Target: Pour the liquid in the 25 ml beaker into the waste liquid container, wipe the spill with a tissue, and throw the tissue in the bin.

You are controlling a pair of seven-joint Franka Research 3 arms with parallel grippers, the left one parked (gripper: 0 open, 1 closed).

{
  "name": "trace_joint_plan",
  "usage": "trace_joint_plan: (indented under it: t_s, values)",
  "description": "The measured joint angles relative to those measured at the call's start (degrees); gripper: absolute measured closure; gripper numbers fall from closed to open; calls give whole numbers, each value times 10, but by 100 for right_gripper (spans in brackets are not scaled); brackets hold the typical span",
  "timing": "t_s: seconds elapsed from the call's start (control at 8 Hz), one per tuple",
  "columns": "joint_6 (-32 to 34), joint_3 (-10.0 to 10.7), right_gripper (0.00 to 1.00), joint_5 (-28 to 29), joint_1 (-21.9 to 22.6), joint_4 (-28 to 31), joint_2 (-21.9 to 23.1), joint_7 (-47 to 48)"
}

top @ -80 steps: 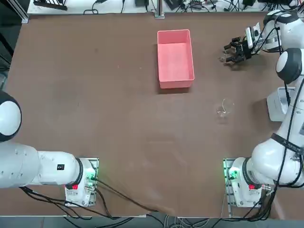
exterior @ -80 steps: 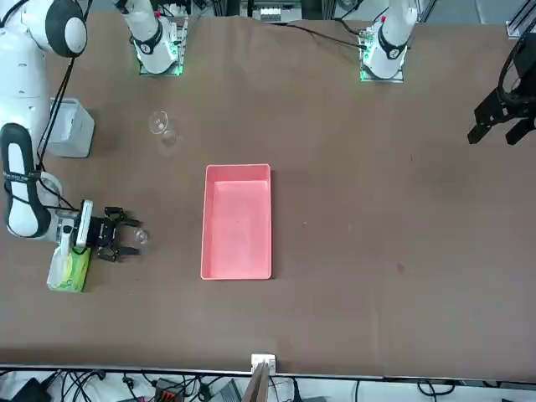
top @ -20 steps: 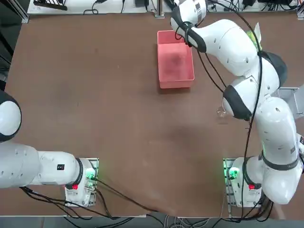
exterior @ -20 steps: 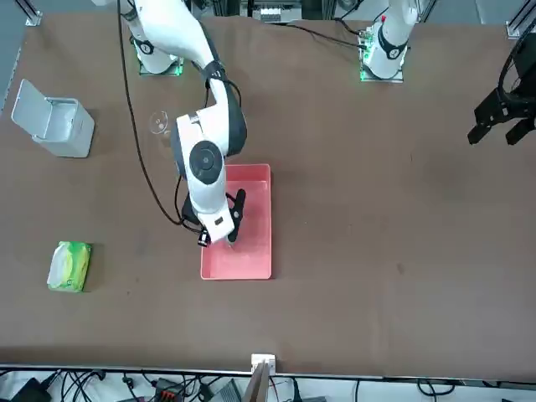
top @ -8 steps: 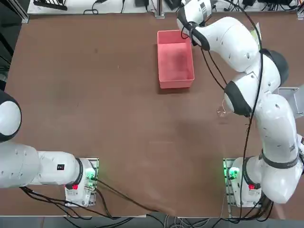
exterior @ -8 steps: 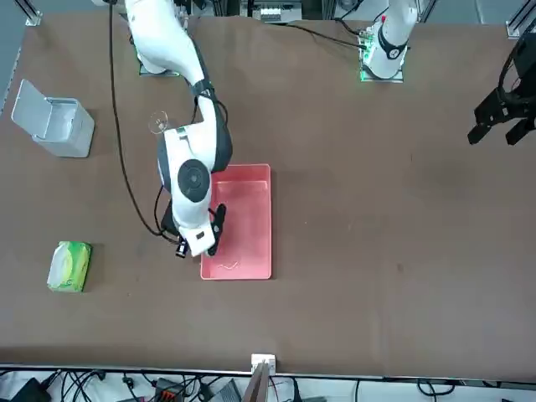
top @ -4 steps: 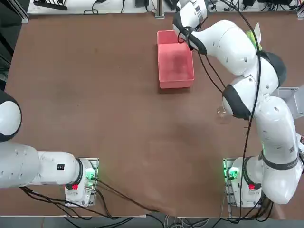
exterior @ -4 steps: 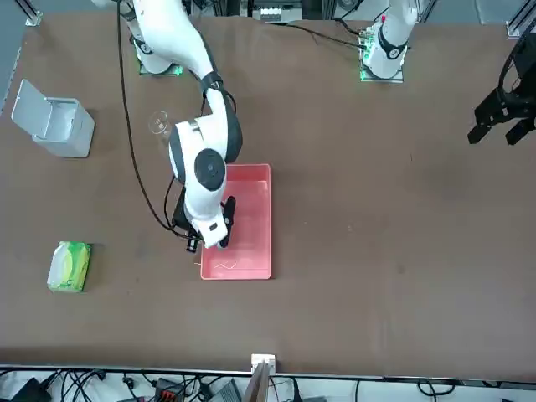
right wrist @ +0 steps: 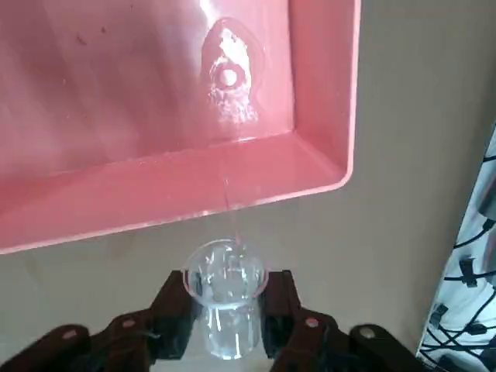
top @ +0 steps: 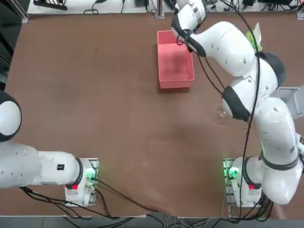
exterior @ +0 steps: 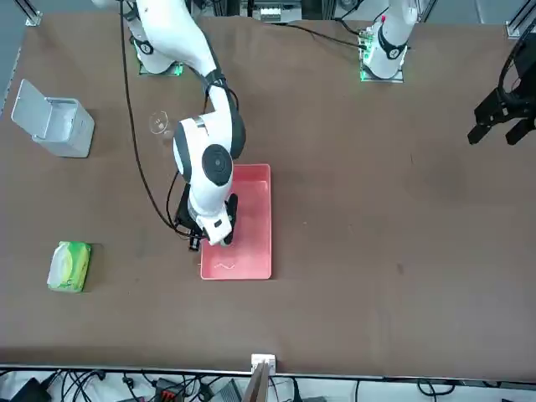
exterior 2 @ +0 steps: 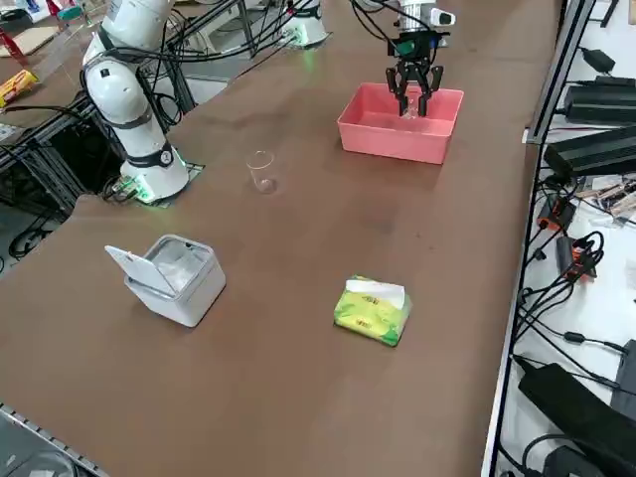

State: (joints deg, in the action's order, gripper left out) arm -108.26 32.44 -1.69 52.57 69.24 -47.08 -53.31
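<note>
Pink plastic tray (right wrist: 325,116), shallow and rectangular, serves as the waste liquid container at the far side of the brown counter (top: 95,95). Right gripper (right wrist: 225,325) hangs at the tray's long side rim; in the side view it (exterior 2: 412,79) stands above the tray (exterior 2: 383,139).

Its jaws are at a middling width, clamped on the tiny clear glass beaker (right wrist: 225,302), one dark finger (right wrist: 174,306) on each flank. Beaker is tipped, mouth toward the tray, so that what leaves it falls inside the walls. A thin thread of liquid (right wrist: 230,209) runs from the lip over the rim, and a small puddle (right wrist: 227,77) sits on the tray floor. My reading: pouring step is under way or near its end, and some liquid may land on the counter just outside the rim.

Other items are set apart, likely to keep the pouring area free:
- larger clear glass beaker with a spout (exterior 2: 261,171), upright, mid-counter
- green tissue pack with a white sheet sticking out (exterior 2: 373,308), near the counter edge
- small white bin with its lid flipped open (exterior 2: 174,278), ready for the tissue

No loose tissue seen yet; wiping and binning not begun.

Against ten seconds ago: gripper was then beside the tissue pack at the beaker's place; now beaker and gripper are at the tray. Over the last second the wrist has shifted slightly inward over the tray's long side, grip width unchanged.
</note>
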Motion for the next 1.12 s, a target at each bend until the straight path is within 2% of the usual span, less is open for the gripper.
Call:
trace_joint_plan:
  t_s: [1.12]
  values:
    - [5, 0, 53, -55, 22, -3, -18, 13]
